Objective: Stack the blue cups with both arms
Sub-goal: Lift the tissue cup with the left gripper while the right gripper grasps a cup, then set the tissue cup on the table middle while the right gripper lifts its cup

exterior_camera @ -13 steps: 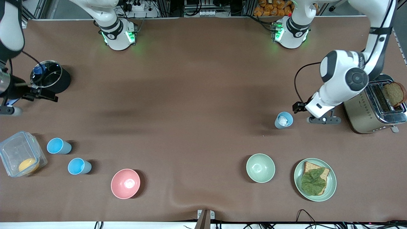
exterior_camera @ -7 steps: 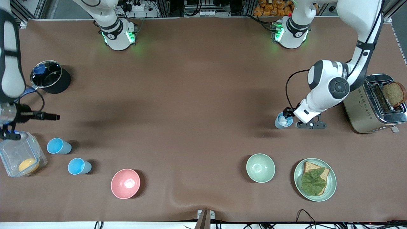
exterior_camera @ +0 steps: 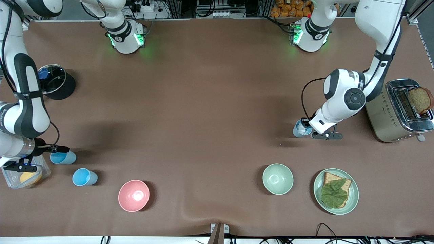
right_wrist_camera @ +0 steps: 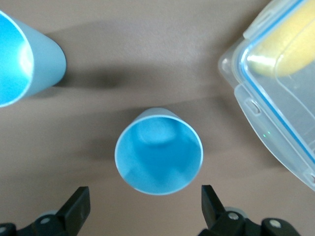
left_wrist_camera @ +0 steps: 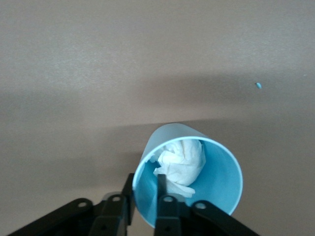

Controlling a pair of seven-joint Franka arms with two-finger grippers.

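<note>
Two hands: left hand [left_wrist_camera: 143, 199] seemingly pinching paper-stuffed cup [left_wrist_camera: 189, 179] rim, right hand [right_wrist_camera: 145, 206] open over empty cup [right_wrist_camera: 158, 151].

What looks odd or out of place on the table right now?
The grey-blue cup near the toaster has crumpled white paper inside, which would block another cup from nesting. The left gripper straddles its rim, one finger inside. The right gripper is open over an empty blue cup.
</note>
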